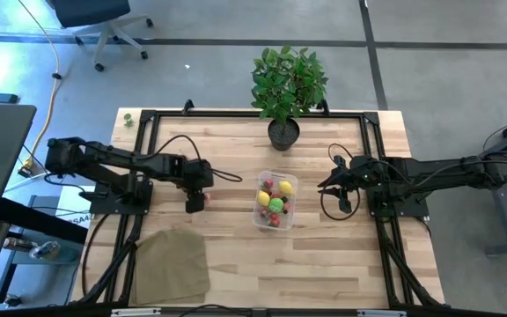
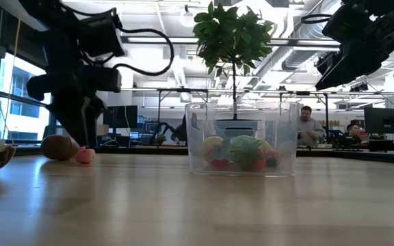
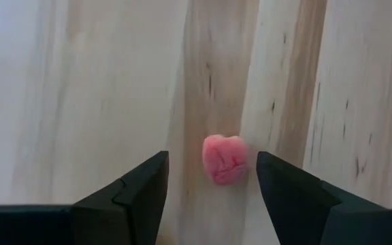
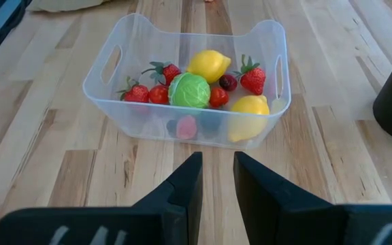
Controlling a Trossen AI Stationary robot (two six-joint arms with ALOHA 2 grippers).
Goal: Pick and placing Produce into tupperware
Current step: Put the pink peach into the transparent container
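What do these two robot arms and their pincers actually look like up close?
Both arms are dark, nearly black, built of jointed segments, with loose black cables looping off them. Each is mounted on a black metal frame at the table's side. The left gripper ends in two flat, matte black fingers with angular, wedge-shaped tips. The right gripper has the same pair of dark, blocky fingers. White markings are visible on the right one only.

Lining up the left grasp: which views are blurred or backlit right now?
Left wrist view: pink fruit soft, out of focus between the open jaws. Low view: bright windows behind turn the left arm into a silhouette. Right wrist view: tupperware and contents sharp.
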